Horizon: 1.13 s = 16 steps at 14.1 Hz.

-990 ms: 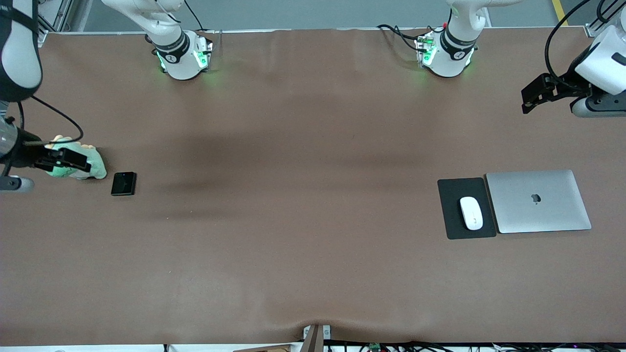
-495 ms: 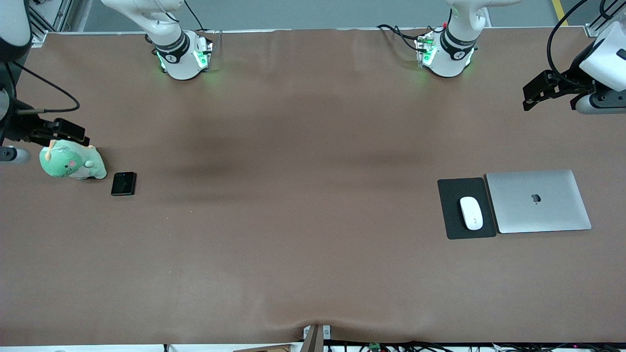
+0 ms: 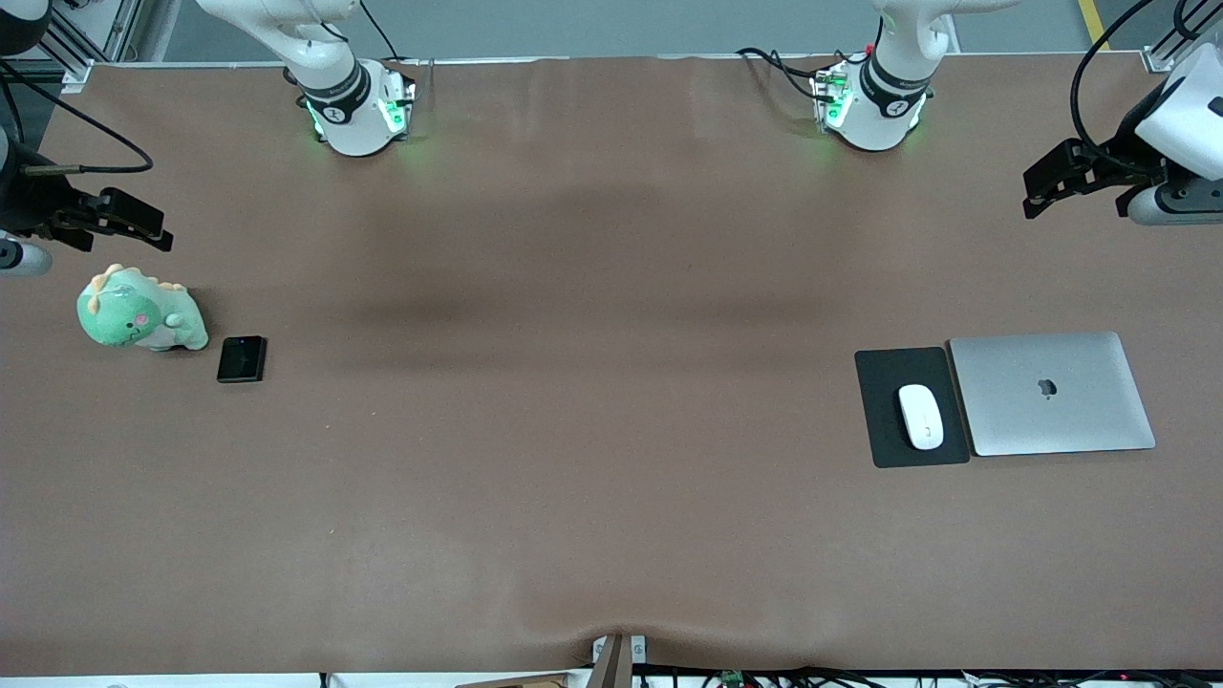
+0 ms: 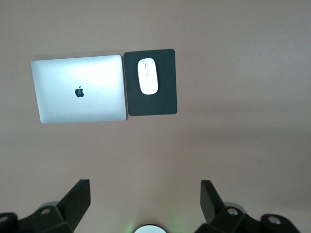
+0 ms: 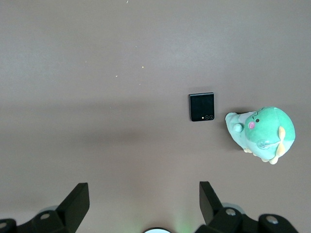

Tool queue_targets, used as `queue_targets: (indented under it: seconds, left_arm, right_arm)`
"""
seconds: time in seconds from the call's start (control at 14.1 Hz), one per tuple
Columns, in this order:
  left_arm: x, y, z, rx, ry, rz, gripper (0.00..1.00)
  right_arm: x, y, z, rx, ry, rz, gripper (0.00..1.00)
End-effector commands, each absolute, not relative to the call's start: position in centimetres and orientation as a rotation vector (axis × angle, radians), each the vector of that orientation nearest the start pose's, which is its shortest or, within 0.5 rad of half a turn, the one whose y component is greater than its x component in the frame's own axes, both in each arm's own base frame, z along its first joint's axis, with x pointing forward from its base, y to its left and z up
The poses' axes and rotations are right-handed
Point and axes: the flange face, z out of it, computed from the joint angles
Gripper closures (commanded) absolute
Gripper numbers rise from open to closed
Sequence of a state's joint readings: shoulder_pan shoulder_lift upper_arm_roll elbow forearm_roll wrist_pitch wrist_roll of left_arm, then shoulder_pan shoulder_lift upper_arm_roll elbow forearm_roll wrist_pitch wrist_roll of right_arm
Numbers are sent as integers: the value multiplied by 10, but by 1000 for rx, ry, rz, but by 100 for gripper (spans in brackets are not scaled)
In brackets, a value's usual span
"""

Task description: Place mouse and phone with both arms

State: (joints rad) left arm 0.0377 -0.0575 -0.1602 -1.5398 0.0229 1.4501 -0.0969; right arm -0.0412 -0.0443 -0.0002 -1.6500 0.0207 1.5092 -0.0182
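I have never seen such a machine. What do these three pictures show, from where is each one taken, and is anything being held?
Two white robot arms stand at a brown table. The wide picture looks down from across the table; the other two come from cameras on the arms' wrists. The left tool hangs open above the table's edge, with the white mouse on its dark pad beside a closed silver laptop. The right tool is open over the table, near a green plush toy and the black phone. Nothing is held.
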Motion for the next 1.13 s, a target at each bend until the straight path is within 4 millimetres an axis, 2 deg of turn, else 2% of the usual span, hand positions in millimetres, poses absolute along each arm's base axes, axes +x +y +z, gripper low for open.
queue_targets:
  seconds: [0.0, 0.21, 0.42, 1.06]
  left_arm:
    - [522, -63, 665, -3123, 63, 39, 0]
    - [522, -62, 665, -3122, 55, 39, 0]
    - [522, -62, 664, -3122, 46, 41, 0]
    - [526, -61, 659, -3119, 48, 55, 0]
  right_arm:
    - [521, -23, 616, -3117, 56, 152, 0]
    - [519, -22, 621, -3120, 59, 153, 0]
    - [517, -16, 638, -3132, 43, 125, 0]
    - [518, -22, 641, -3134, 60, 123, 0]
